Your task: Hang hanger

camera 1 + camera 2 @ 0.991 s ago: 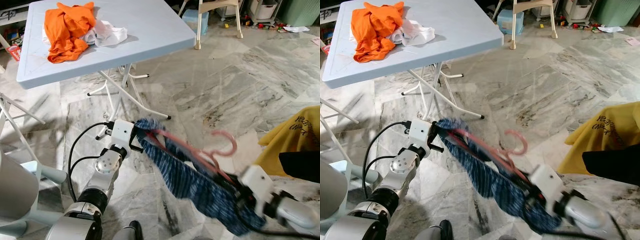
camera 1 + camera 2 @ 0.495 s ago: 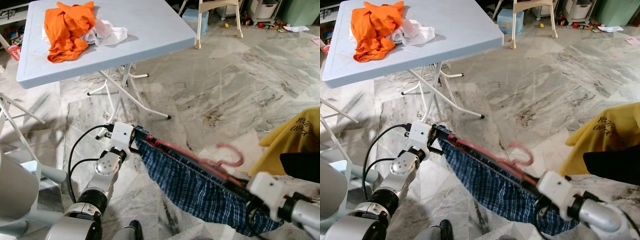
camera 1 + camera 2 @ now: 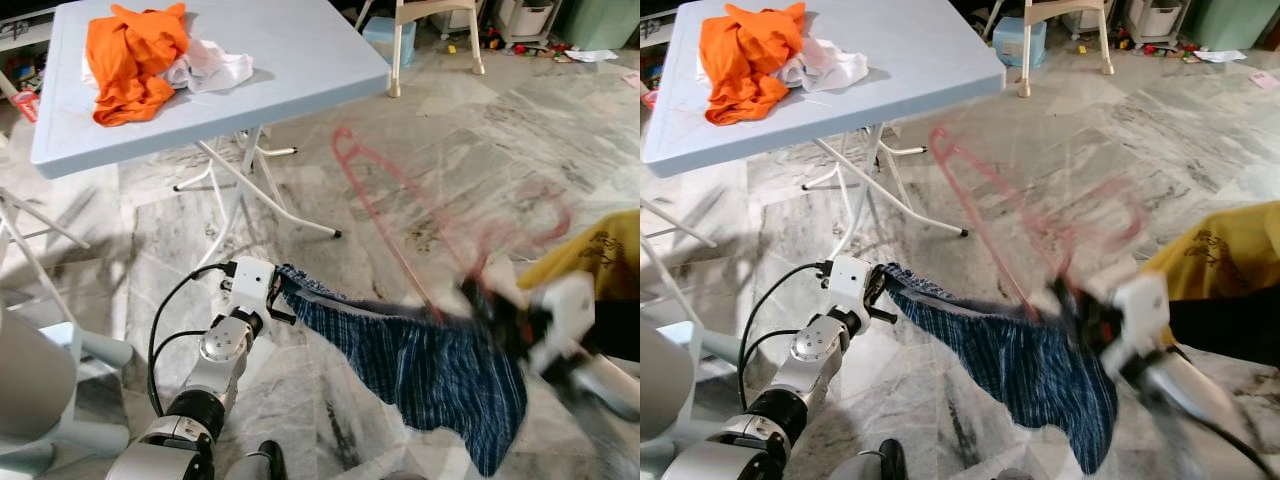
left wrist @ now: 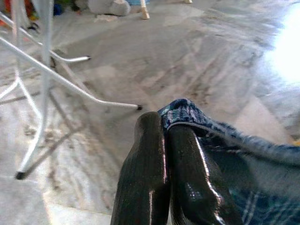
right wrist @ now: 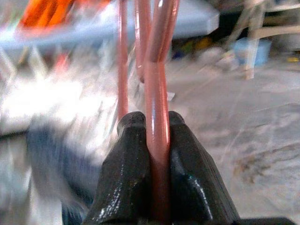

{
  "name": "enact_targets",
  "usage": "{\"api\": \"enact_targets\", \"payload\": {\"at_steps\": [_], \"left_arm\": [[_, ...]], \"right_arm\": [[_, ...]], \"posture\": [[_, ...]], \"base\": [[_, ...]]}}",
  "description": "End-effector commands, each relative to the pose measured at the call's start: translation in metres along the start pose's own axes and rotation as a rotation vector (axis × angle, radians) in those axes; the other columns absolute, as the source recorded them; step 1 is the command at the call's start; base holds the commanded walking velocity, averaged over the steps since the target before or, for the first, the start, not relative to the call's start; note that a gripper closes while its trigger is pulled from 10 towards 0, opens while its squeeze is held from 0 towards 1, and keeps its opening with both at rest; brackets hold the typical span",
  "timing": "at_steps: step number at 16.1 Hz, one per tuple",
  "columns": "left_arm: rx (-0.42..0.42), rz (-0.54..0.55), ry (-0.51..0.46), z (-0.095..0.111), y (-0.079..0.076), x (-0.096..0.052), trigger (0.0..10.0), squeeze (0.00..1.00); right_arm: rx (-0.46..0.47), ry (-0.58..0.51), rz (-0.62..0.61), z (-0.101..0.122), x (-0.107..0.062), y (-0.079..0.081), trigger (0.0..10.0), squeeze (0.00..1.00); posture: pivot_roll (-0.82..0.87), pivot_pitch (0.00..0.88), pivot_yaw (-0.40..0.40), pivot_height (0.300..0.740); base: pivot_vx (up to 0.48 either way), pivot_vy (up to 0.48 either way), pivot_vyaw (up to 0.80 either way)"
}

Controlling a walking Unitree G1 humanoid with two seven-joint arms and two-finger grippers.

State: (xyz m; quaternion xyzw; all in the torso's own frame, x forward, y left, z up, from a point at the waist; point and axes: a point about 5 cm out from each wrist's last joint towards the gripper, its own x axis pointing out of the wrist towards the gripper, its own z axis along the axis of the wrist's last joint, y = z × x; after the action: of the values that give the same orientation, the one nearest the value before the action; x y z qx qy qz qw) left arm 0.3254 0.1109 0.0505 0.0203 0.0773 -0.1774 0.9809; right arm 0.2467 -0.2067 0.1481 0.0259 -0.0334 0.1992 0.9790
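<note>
A pink hanger (image 3: 400,215), blurred by motion, stands tilted up above the floor, its far end near the table leg. My right gripper (image 5: 151,140) is shut on one of its pink bars, at the right of the left eye view (image 3: 490,305). Blue plaid shorts (image 3: 430,365) hang stretched between the two grippers. The left gripper (image 3: 278,290) is shut on the waistband's corner, seen close in the left wrist view (image 4: 166,140). The shorts' other end droops below the right gripper.
A light blue folding table (image 3: 300,70) at the upper left carries an orange garment (image 3: 130,55) and a white cloth (image 3: 210,70). Its white legs (image 3: 240,190) stand behind the left arm. A yellow garment (image 3: 590,260) hangs at the right edge. Marble floor lies between.
The right gripper swung the hanger up so it now points toward the table. The hanger's far end has come out of the shorts, which now sag between the grippers.
</note>
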Motion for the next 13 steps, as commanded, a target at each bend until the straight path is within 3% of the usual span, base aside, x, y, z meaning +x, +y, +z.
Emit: {"api": "enact_targets", "payload": {"at_steps": [1, 2, 4, 5, 6, 8, 9, 10, 11, 12, 13], "left_arm": [[-0.018, -0.028, 0.012, -0.004, -0.004, -0.002, 0.0, 0.0], [-0.036, -0.065, 0.01, -0.005, -0.011, -0.002, 0.0, 0.0], [-0.048, -0.098, 0.002, -0.004, -0.018, -0.001, 0.0, 0.0], [-0.052, -0.109, 0.001, -0.004, -0.019, -0.001, 0.0, 0.0], [-0.072, -0.163, 0.001, -0.004, -0.027, 0.0, 0.0, 0.0], [-0.086, -0.211, 0.008, -0.005, -0.034, 0.0, 0.0, 0.0], [-0.098, -0.25, 0.009, -0.006, -0.04, -0.001, 0.0, 0.0], [-0.112, -0.315, -0.002, -0.005, -0.05, -0.002, 0.0, 0.0], [-0.105, -0.319, -0.004, -0.005, -0.051, -0.002, 0.0, 0.0], [-0.124, -0.327, -0.022, -0.003, -0.052, -0.003, 0.0, 0.0], [-0.118, -0.322, -0.025, -0.002, -0.051, -0.002, 0.0, 0.0]], "right_arm": [[0.045, -0.053, -0.04, 0.007, 0.006, 0.004, 10.0, 0.0], [0.14, -0.084, -0.036, 0.008, 0.015, 0.014, 10.0, 0.0], [0.14, -0.115, -0.031, 0.01, 0.028, 0.029, 10.0, 0.0], [0.142, -0.132, -0.077, 0.011, 0.032, 0.027, 10.0, 0.0], [0.258, -0.225, -0.261, 0.018, 0.048, 0.015, 10.0, 0.0], [0.341, -0.289, -0.365, 0.025, 0.057, 0.006, 10.0, 0.0], [0.276, -0.295, -0.438, 0.029, 0.062, 0.0, 10.0, 0.0], [0.114, -0.283, -0.517, 0.035, 0.068, -0.007, 10.0, 0.0], [0.099, -0.288, -0.522, 0.036, 0.07, -0.007, 10.0, 0.0], [-0.058, -0.291, -0.54, 0.042, 0.077, -0.006, 10.0, 0.0], [-0.097, -0.292, -0.529, 0.043, 0.079, -0.005, 10.0, 0.0]], "posture": [[-0.22, 0.19, 0.066, 0.74], [-0.22, 0.191, 0.067, 0.74], [-0.23, 0.191, 0.065, 0.74], [-0.23, 0.191, 0.065, 0.74], [-0.23, 0.19, 0.06, 0.74], [-0.23, 0.187, 0.058, 0.74], [-0.23, 0.187, 0.059, 0.74], [-0.22, 0.186, 0.052, 0.74], [-0.22, 0.186, 0.051, 0.74], [-0.22, 0.188, 0.047, 0.74], [-0.22, 0.188, 0.045, 0.74]], "base": [[0.0, 0.0, 0.0], [0.0, 0.0, 0.0], [0.0, 0.0, 0.0], [0.0, 0.0, 0.0], [0.0, 0.0, 0.0], [0.0, 0.0, 0.0], [0.0, 0.0, 0.0], [0.0, 0.0, 0.0], [0.0, 0.0, 0.0], [0.0, 0.0, 0.0], [0.0, 0.0, 0.0]]}}
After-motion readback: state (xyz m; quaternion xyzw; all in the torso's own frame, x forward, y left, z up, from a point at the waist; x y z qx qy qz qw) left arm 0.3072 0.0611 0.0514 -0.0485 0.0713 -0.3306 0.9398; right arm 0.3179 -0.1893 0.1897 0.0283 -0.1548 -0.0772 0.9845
